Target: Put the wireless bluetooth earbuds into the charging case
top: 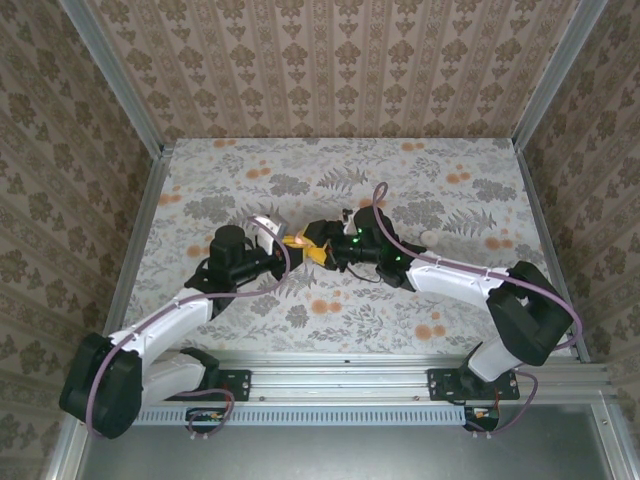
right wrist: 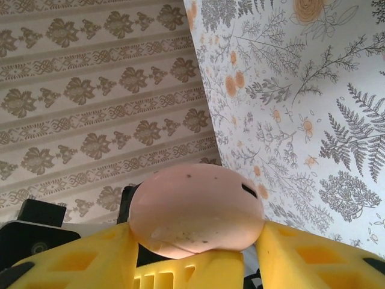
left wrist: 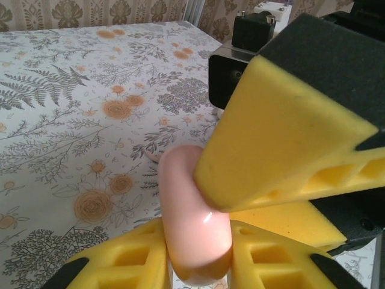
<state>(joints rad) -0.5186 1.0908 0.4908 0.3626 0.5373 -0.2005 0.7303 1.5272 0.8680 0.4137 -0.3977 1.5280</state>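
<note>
The salmon-pink charging case (left wrist: 195,223) is held off the table where both arms meet at mid-table. My left gripper (left wrist: 198,256) is shut on it, a yellow finger on each side of its lower end. In the left wrist view a yellow finger (left wrist: 283,132) of the right gripper presses against the case's upper right. The right wrist view has the case (right wrist: 195,211) wedged between my right gripper's (right wrist: 195,247) fingers, its seam closed and a small dark slot at the right. From above, the left gripper (top: 297,241) and right gripper (top: 319,254) touch tip to tip. The earbuds are hidden.
The flower-print tabletop (top: 300,170) is boxed in by patterned walls and metal posts (top: 150,160). A tiny pale shape (left wrist: 150,158) lies on the cloth just behind the case; what it is I cannot tell. Open cloth stretches to the far side and both sides.
</note>
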